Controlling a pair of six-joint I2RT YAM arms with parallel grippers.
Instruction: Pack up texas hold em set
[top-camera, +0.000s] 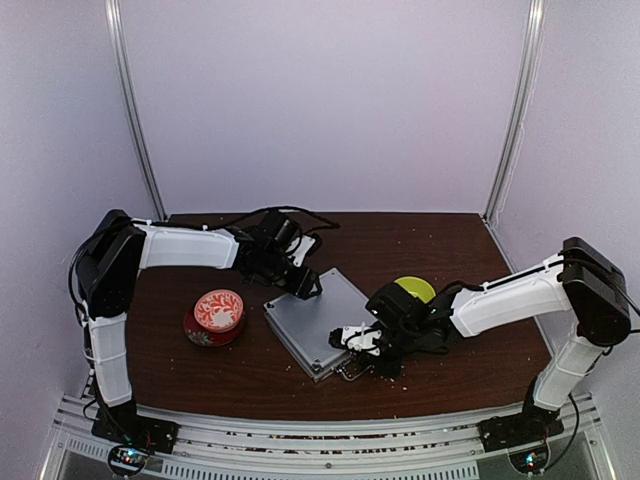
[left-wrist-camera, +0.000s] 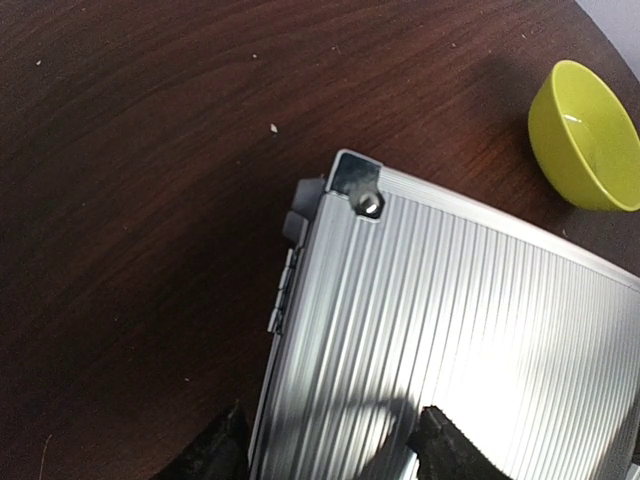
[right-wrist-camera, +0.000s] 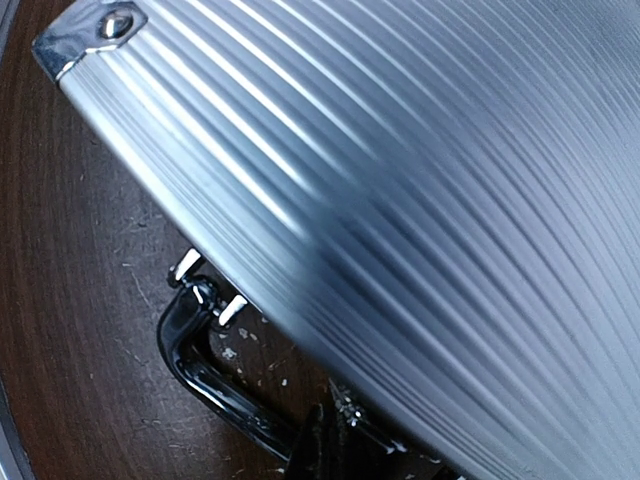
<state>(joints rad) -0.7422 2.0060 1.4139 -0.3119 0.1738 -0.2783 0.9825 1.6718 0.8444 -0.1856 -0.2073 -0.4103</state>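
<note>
The silver ribbed aluminium case (top-camera: 315, 320) lies shut and flat on the table's middle; chips, cards, dice and buttons are out of view. My left gripper (top-camera: 300, 283) is at the case's far-left edge. In the left wrist view (left-wrist-camera: 335, 450) it is open, one finger over the table and the other over the lid (left-wrist-camera: 470, 330). My right gripper (top-camera: 358, 340) is at the case's near-right edge by the black handle (right-wrist-camera: 200, 370). There the lid (right-wrist-camera: 420, 170) fills the view's upper right. Only one dark fingertip (right-wrist-camera: 325, 440) shows, beside the handle.
A round red tin with a white floral lid (top-camera: 216, 315) stands left of the case. A lime-green bowl (top-camera: 415, 289) sits just right of the case, behind my right arm; it also shows in the left wrist view (left-wrist-camera: 585, 135). White crumbs lie near the handle.
</note>
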